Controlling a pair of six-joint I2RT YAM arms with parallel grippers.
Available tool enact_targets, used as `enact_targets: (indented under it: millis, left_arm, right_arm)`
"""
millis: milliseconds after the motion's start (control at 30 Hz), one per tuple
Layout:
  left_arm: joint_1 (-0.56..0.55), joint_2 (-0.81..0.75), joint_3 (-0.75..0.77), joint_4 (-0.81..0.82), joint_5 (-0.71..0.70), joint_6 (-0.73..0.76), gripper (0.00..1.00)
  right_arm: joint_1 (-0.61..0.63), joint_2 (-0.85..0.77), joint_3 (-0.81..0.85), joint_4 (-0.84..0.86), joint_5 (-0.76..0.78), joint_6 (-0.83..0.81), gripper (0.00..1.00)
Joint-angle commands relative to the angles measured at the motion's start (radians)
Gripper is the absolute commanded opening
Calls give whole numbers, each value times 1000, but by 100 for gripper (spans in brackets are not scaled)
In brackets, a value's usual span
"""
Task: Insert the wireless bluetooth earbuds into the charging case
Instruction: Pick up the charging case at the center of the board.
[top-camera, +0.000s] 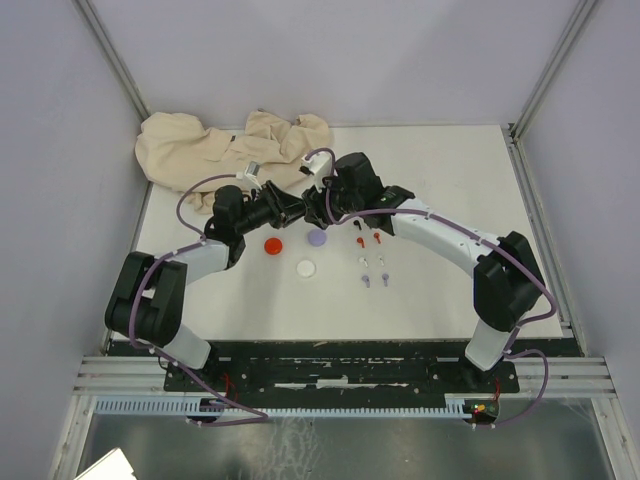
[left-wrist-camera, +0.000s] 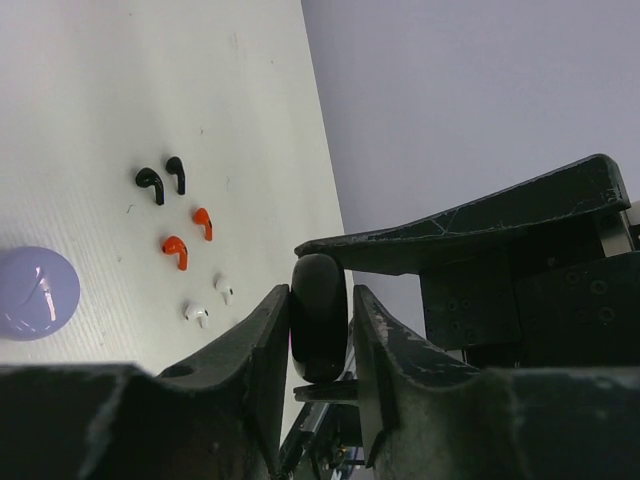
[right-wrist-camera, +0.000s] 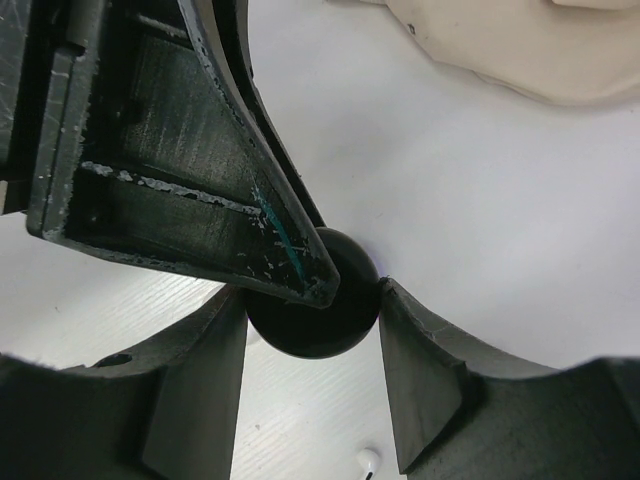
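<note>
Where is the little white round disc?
Find the crumpled beige cloth at the white table's far edge. Nearer the arm bases lie three coin-like discs. The white round disc is nearest the bases, below the red disc and pale purple disc, and far bigger than the tiny white earbuds to its right.

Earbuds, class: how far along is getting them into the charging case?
Nothing seated yet: black earbuds, red earbuds and white earbuds lie loose. In hand: left pincer and right pincer both clamp the black case. Remaining: opening it, seating every bud.
</note>
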Motion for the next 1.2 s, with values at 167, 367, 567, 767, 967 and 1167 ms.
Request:
enact_targets:
  millis: [167, 367, 567, 767, 967, 1167]
  left_arm:
    - [-2, 11, -1, 67, 22, -26, 15]
    - [-2, 13, -1, 65, -5, -23, 3]
    - [-1, 30, 14, 58, -27, -16, 3]
    - [-1, 38, 20, 62, -34, -21, 3]
    - [-1, 33, 22, 61, -40, -26, 3]
    - [-3, 30, 33, 63, -40, -43, 3]
  right_arm:
    - [3, 6, 54, 37, -14, -13, 2]
    - [-8, -36, 57, 15, 39, 28, 93]
    - [-64, -172, 6, 5, 89, 97, 100]
    - [-89, -197, 48, -129, 169, 122, 100]
    - [-89, -163, 47, -168, 112, 100, 99]
    - [-60, -96, 83, -215, 39, 65, 99]
